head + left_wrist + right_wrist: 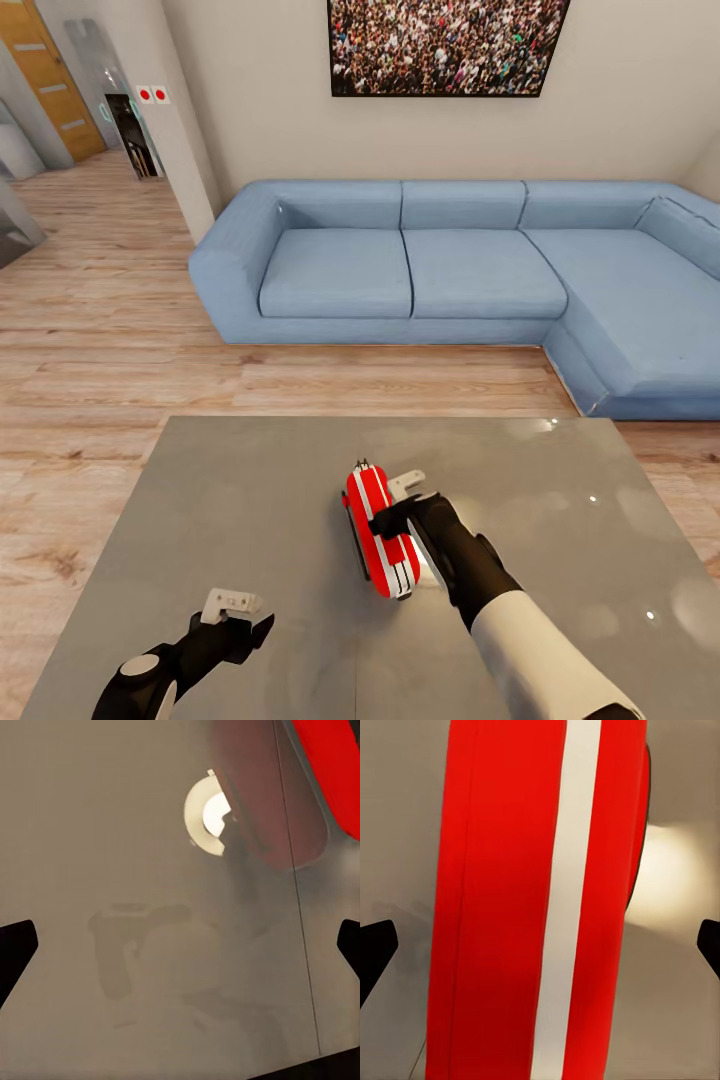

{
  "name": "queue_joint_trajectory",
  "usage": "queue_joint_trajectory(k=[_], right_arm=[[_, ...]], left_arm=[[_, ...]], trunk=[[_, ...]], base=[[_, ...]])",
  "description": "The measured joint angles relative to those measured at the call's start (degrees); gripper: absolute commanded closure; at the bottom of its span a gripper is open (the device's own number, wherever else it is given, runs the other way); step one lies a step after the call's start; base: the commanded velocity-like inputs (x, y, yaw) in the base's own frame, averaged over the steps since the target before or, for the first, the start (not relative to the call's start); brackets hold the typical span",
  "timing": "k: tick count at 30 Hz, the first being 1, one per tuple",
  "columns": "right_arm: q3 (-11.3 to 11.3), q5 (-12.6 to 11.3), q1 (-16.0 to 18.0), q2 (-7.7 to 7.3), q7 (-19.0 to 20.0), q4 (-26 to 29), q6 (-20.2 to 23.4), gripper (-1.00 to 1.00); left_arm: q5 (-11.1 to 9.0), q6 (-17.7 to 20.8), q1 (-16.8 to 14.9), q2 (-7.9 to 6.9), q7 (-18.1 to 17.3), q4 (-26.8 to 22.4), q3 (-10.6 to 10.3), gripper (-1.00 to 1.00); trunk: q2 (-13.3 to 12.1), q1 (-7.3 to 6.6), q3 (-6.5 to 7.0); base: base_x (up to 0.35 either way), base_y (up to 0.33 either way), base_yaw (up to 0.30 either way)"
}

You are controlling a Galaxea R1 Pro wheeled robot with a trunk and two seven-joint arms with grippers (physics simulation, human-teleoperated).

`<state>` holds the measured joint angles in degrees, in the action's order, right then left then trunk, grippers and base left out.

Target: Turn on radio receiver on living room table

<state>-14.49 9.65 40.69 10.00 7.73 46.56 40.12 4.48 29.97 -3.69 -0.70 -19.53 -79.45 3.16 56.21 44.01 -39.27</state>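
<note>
The red radio receiver (380, 535) with white trim bands stands on its edge near the middle of the grey table (250, 500). My right gripper (395, 505) is open and hangs right over the radio's upper side. In the right wrist view the red body and a white band (532, 900) sit between the spread black fingertips (376, 945), which do not touch it. My left gripper (238, 615) is open over bare table near the front left, apart from the radio. In the left wrist view a corner of the radio (330, 772) shows above its reflection.
A blue L-shaped sofa (450, 270) stands beyond the table, under a framed crowd picture (445, 45). Light wood floor (100, 330) runs to the left towards a hallway with a wooden door (45, 70). A lamp's bright reflection (210, 814) lies on the glossy top.
</note>
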Motion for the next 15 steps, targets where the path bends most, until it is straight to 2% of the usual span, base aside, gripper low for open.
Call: queue_joint_trajectory(k=[15], right_arm=[[0.00,-0.04,0.00,0.00,0.00,-2.86,-3.01,-1.00]], left_arm=[[0.00,0.00,0.00,-0.09,0.01,0.01,0.00,-1.00]], trunk=[[0.00,0.00,0.00]], base=[[0.000,0.000,0.000]])
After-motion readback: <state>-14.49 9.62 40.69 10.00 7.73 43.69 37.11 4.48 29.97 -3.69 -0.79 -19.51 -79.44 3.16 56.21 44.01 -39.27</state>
